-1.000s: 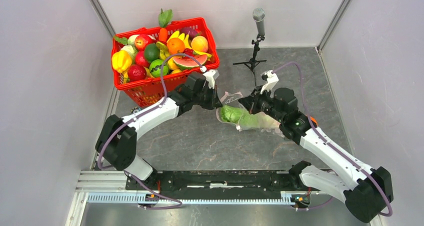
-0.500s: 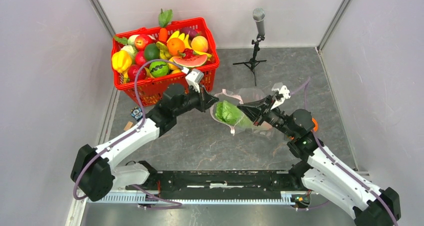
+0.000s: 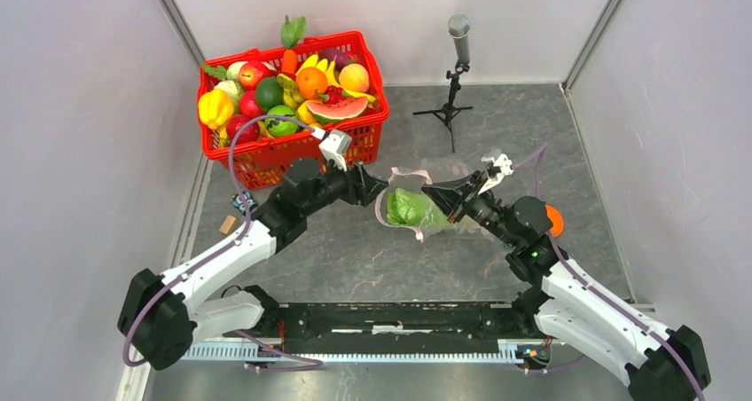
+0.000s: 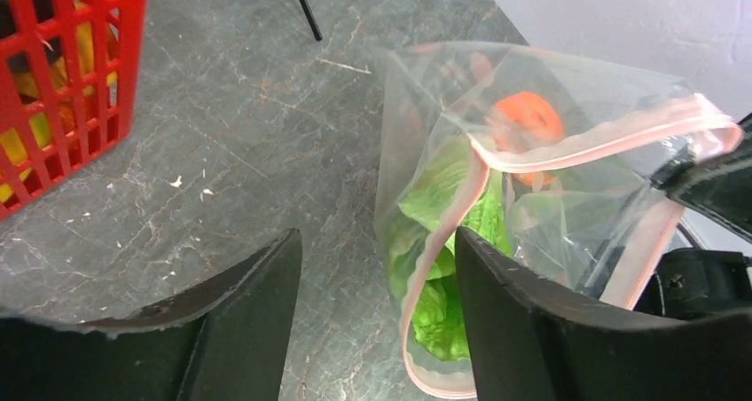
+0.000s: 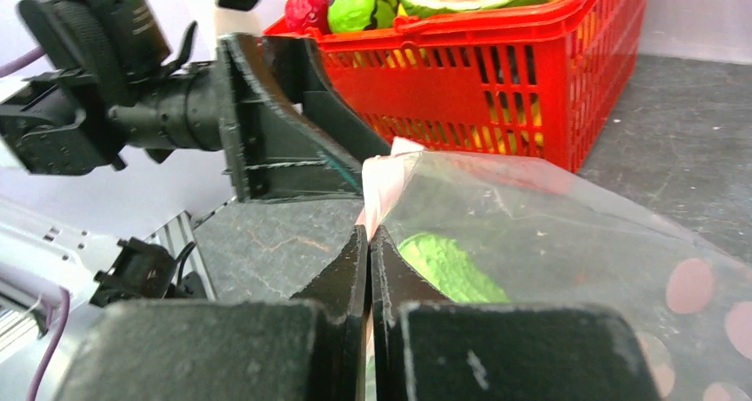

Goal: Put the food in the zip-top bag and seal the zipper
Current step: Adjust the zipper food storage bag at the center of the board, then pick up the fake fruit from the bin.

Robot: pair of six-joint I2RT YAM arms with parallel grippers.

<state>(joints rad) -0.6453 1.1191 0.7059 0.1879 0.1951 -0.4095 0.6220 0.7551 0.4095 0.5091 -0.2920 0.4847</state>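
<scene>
near red basket [image 3: 266,157], clear bag [image 4: 567,82], green cabbage [image 4: 426,188] inside, right jaws pinching pink zipper [image 4: 603,134], left jaws spread

The left arm [image 3: 222,257] and the right arm [image 3: 587,300] are built from white link shells and black, rounded joint housings. A lilac cable [image 3: 232,154] is looped along each. The left gripper [image 4: 377,237] and the right gripper [image 5: 367,232] are fitted with black, wedge-shaped fingers. An orange cap [image 3: 553,220] and a green light [image 3: 533,252] are carried on the right arm.
</scene>
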